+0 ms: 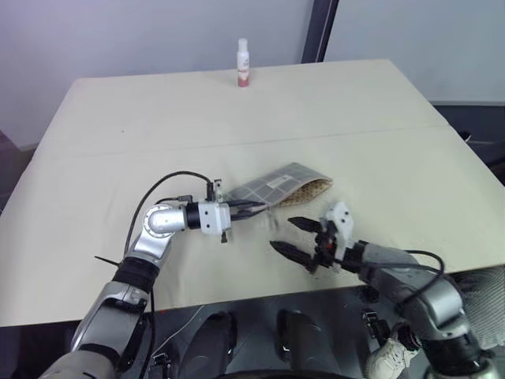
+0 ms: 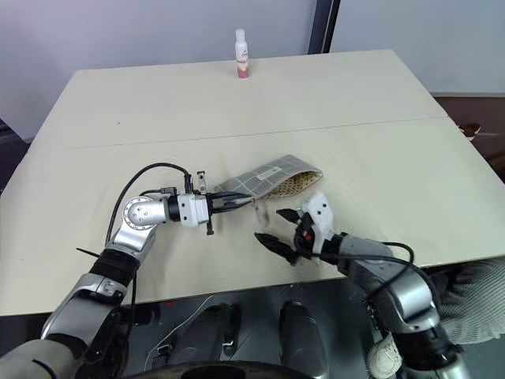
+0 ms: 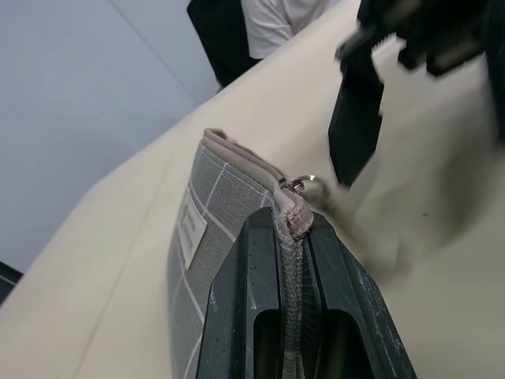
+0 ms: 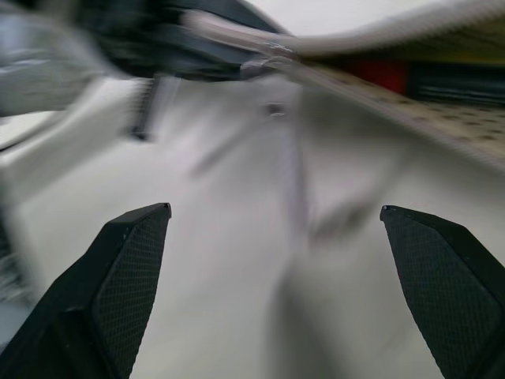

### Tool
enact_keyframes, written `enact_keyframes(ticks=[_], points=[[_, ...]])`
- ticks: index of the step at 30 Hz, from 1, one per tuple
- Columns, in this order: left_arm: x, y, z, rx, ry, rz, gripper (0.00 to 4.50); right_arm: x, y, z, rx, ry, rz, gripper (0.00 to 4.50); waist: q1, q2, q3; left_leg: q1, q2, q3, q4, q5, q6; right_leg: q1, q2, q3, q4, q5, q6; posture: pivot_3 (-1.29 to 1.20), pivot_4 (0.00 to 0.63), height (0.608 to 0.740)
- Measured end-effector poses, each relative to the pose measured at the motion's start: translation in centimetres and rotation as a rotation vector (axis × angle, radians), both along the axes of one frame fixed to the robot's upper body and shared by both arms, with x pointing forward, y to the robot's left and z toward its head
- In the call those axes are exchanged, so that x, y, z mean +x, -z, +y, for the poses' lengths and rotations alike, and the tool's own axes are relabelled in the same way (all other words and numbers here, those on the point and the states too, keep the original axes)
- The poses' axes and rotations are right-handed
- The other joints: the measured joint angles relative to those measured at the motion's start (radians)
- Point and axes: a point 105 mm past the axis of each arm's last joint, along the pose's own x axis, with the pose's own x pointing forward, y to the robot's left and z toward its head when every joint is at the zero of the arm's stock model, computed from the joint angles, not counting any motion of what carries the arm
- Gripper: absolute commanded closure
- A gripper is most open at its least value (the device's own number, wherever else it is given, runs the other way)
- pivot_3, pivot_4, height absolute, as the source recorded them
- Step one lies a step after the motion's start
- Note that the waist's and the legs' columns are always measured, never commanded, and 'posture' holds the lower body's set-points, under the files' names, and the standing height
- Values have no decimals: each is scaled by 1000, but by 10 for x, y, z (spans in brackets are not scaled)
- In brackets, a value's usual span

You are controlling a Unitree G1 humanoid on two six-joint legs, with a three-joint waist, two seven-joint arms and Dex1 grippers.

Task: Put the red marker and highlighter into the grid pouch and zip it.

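Pouch [image 1: 278,183]: grey fabric, white grid lines, white label patch, beige trim, tan dotted lining. Worktop [image 1: 158,118]: pale cream. Bottle [image 1: 243,63]: white, reddish base. Left hand [image 1: 254,208], right hand [image 1: 293,237]: black fingers on silver and white bodies.

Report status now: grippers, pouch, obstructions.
Left gripper shut on grid pouch end. Right gripper open, empty, beside it. Pouch gaping, unzipped. Nothing in the way.

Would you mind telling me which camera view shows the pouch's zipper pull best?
The left wrist view: the metal zipper pull sits sharp and close beside the left gripper, shut on the grid pouch. The right wrist view shows it blurred; the eye views show it too small.
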Motion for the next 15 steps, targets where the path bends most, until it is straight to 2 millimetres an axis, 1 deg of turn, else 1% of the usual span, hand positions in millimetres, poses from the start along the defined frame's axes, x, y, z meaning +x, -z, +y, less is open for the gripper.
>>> enact_keyframes(ticks=[3, 6, 7, 8, 10, 11, 12, 15], points=[[5, -7, 0, 22, -10, -32, 4500, 12, -8, 14, 76, 15, -4, 76, 0, 0, 0, 0, 0, 0, 1, 0, 0, 0, 0, 0, 0, 0, 0, 0, 150, 740], [11, -18, -3, 36, -10, -65, 4500, 20, -14, 25, 114, 3, -11, 76, 0, 0, 0, 0, 0, -1, 1, 0, 1, 0, 1, 0, 0, 1, 1, 0, 150, 740], [12, -21, -3, 33, -11, -73, 4500, 22, -13, 28, 117, -2, -8, 298, 0, 0, 0, 0, 0, -1, 1, 0, 1, 0, 1, 0, 0, 1, 1, 0, 150, 740], [12, -22, -3, 31, -14, -76, 4500, 23, -12, 30, 124, -10, 0, 609, -1, 0, 0, 0, 0, -1, 1, 0, 1, 0, 1, 0, 0, 1, 1, 0, 150, 740], [13, -21, -3, 34, -19, -77, 4500, 22, -9, 32, 128, -20, 18, 1411, -1, 0, 0, 0, 0, -1, 1, -1, 1, 0, 1, 0, 0, 2, 4, 0, 150, 740], [13, -20, -3, 38, -22, -78, 4500, 24, -7, 32, 131, -18, 28, 1949, -1, 0, 0, 0, 0, -1, 1, -1, 1, 0, 1, 0, 0, 2, 4, 0, 150, 740], [13, -20, -3, 40, -23, -79, 4500, 27, -6, 32, 135, -11, 35, 2384, -1, 0, 0, 0, 0, -1, 1, -1, 1, 0, 1, 0, 0, 2, 4, 0, 150, 740], [11, -16, -3, 37, -27, -69, 4500, 34, -11, 27, 149, 16, 22, 4034, -1, 0, 0, 0, 0, -1, 1, -1, 1, 0, 1, 0, 1, 2, 3, 0, 150, 740]])
